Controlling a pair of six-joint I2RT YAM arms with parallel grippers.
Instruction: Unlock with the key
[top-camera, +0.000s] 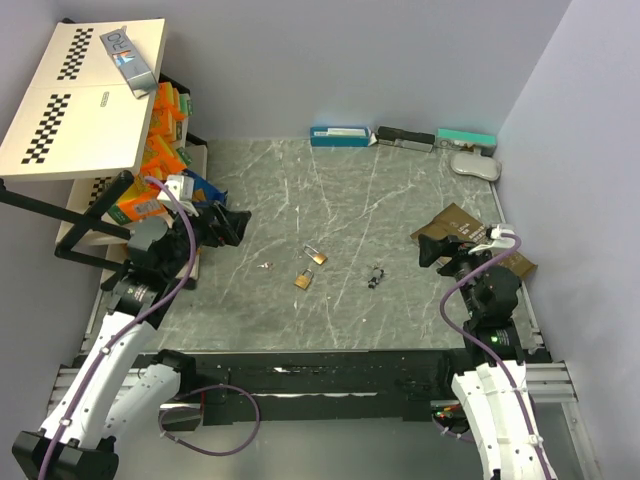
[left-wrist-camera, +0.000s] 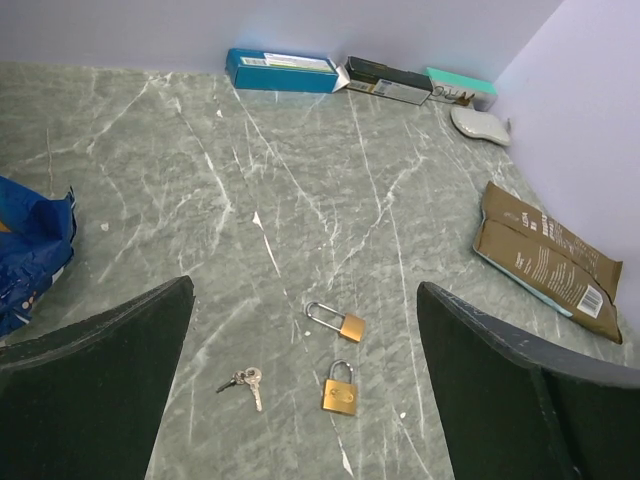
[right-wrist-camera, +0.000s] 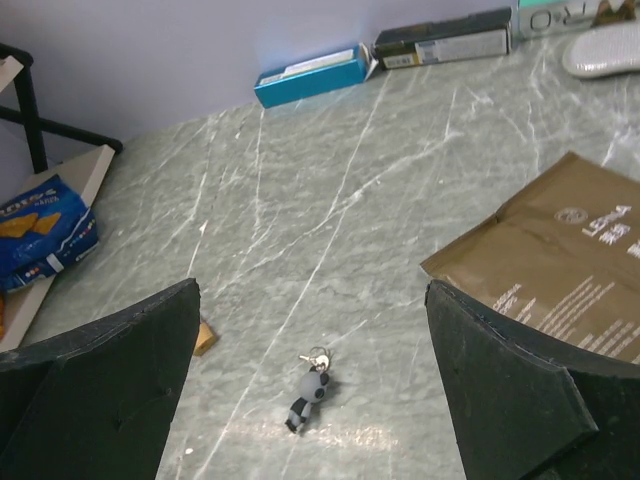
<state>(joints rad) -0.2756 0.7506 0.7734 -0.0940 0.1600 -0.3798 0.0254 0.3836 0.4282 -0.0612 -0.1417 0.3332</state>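
Two brass padlocks lie mid-table: one (top-camera: 303, 281) with a short shackle, also in the left wrist view (left-wrist-camera: 339, 393), and one (top-camera: 316, 256) with a long shackle (left-wrist-camera: 340, 322). A small bunch of keys (top-camera: 265, 266) lies to their left (left-wrist-camera: 245, 382). A key on a grey panda keyring (top-camera: 375, 277) lies to their right (right-wrist-camera: 314, 385). My left gripper (top-camera: 238, 224) is open and empty, above the table left of the locks. My right gripper (top-camera: 432, 250) is open and empty, right of the keyring.
A brown pouch (top-camera: 468, 232) lies under my right arm. Boxes (top-camera: 340, 136) and a white object (top-camera: 474, 165) line the back wall. A shelf with orange packs (top-camera: 158, 150) and a blue snack bag (top-camera: 200, 188) stands at the left.
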